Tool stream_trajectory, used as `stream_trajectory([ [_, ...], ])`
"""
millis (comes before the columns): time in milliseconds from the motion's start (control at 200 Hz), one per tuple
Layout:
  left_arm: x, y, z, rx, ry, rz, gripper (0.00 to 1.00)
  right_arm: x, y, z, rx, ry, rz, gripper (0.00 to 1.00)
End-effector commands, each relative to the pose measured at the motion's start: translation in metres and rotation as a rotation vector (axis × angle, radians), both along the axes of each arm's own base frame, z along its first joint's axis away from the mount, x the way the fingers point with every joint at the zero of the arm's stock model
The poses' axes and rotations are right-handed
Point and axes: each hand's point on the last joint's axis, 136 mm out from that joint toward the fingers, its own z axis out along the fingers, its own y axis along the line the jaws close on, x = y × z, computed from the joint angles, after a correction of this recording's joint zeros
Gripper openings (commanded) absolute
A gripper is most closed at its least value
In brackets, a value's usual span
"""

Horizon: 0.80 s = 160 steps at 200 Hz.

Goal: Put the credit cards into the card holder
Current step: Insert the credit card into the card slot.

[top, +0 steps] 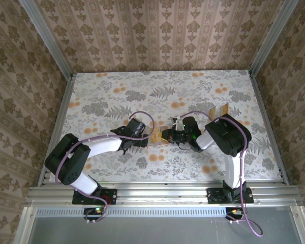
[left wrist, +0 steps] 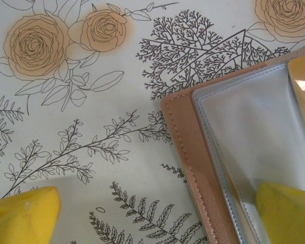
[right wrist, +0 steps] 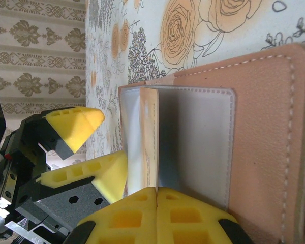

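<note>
While the card holder (top: 156, 137) lies open on the floral worktop (top: 193, 86), a little toward 6 o'clock from the worktop's middle in the top view, the two arms meet over it. The left gripper (top: 145, 139) is at its 9 o'clock side and the right gripper (top: 169, 135) at its 3 o'clock.

In the right wrist view, the right gripper's yellow fingers (right wrist: 137, 218) are pressed together at 6 o'clock, pinching the lower end of one tan credit card (right wrist: 151, 132). The card stands on edge, running toward 12 o'clock between the holder's clear plastic sleeves (right wrist: 193, 137). How far it sits inside a sleeve I cannot tell. The holder's reddish-brown leather cover fills the 3 o'clock side, flat on the worktop.

The left gripper is spread wide. In its own wrist view, one fingertip (left wrist: 20, 216) sits at 7 o'clock above bare worktop. The other (left wrist: 287, 211) is at 5 o'clock, over the plastic sleeve just inside the stitched leather edge. Whether it presses the sleeve or only hovers is unclear. A sliver of tan card shows at 3 o'clock in that view.

More tan cards, the spare cards (top: 224, 108), lie well apart from the holder toward 2 o'clock in the top view, near the worktop's right side. Their number is too small to make out.
</note>
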Motion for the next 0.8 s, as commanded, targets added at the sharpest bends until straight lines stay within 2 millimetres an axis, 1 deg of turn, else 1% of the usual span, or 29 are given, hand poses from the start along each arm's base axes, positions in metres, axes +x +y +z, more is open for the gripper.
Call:
stream_trajectory([
  [0,-0.014,0.015,-0.014,0.055,0.054,0.003,1.0,-0.016,0.0,-0.034,-0.082,0.102,0.014,0.0],
  [210,-0.014,0.016,-0.013,0.055,0.053,0.004,1.0,-0.017,-0.004,-0.032,-0.105,0.09,0.013,0.0],
  [490,-0.014,0.015,-0.014,0.056,0.055,0.001,1.0,-0.016,-0.025,-0.033,-0.122,0.094,-0.039,0.0],
  [650,-0.013,0.014,-0.013,0.053,0.054,0.0,1.0,-0.019,-0.029,-0.035,-0.131,0.103,-0.049,0.0],
  [795,-0.013,0.014,-0.014,0.054,0.056,0.001,1.0,-0.018,-0.027,-0.036,-0.127,0.104,-0.043,0.0],
])
